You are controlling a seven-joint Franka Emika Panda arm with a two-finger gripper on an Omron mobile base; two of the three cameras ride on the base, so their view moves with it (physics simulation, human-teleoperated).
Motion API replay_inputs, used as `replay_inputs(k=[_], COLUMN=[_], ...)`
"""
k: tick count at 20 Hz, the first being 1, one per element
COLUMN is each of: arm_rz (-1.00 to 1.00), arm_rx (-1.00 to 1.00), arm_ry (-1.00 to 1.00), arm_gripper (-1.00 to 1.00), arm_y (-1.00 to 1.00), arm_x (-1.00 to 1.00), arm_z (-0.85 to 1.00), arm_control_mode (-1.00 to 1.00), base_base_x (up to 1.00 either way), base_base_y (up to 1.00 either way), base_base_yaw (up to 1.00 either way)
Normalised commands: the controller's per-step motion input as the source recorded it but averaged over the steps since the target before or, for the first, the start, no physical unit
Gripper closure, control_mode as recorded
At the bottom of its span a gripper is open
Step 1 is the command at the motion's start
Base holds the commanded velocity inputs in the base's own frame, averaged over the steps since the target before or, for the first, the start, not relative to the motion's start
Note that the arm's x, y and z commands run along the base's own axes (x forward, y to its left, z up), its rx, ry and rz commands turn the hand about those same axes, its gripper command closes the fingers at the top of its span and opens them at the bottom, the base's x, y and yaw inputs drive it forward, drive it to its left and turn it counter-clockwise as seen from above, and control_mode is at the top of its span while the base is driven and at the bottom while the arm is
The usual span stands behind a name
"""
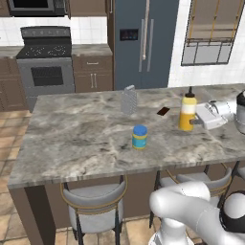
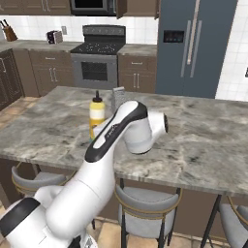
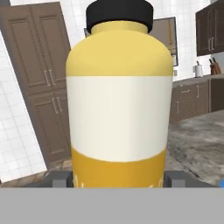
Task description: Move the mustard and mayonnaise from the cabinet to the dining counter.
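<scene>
The slim yellow mustard squeeze bottle (image 1: 187, 114) with its dark pointed cap is held upright in the air above the grey-brown veined marble dining counter (image 1: 81, 139), toward the right of the top in the left base view. A broad white band wraps its middle, and no writing can be read on it in the hand view. The white arm's two-finger gripper (image 1: 195, 121) sits at the bottle's lower body from the right, a finger tip on either side of its base; the jaws are closed on it.

To the left and on the counter stands the short round mayonnaise jar (image 1: 139, 137) with a blue lid and a blue and yellow label, well apart from the bottle; its print is too small to read. Farther back are an upright grey metal box grater (image 1: 129, 99) and a small flat dark brown object (image 1: 163, 111), which lies just left of the bottle.

Grey round-backed stools (image 1: 94, 206) are tucked under the near edge. Beyond the counter are a dark grey-blue double-door refrigerator (image 1: 142, 43), a steel range with a black cooktop (image 1: 46, 62), brown base cabinets (image 1: 93, 74), white tiled walls and a window with a tan blind (image 1: 210, 31).
</scene>
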Motion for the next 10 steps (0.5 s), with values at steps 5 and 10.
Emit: replay_inputs(k=[5,10], arm_rz=[0.00,0.01], arm_rx=[0.00,-0.01], arm_ry=[0.02,0.02], arm_gripper=[1.00,1.00], arm_y=[-0.10,-0.02], arm_x=[0.39,0.48], arm_z=[-0.37,-0.35], arm_control_mode=[-1.00,-1.00], base_base_x=[0.00,0.00], base_base_y=[0.00,0.00], base_base_yaw=[0.00,0.00])
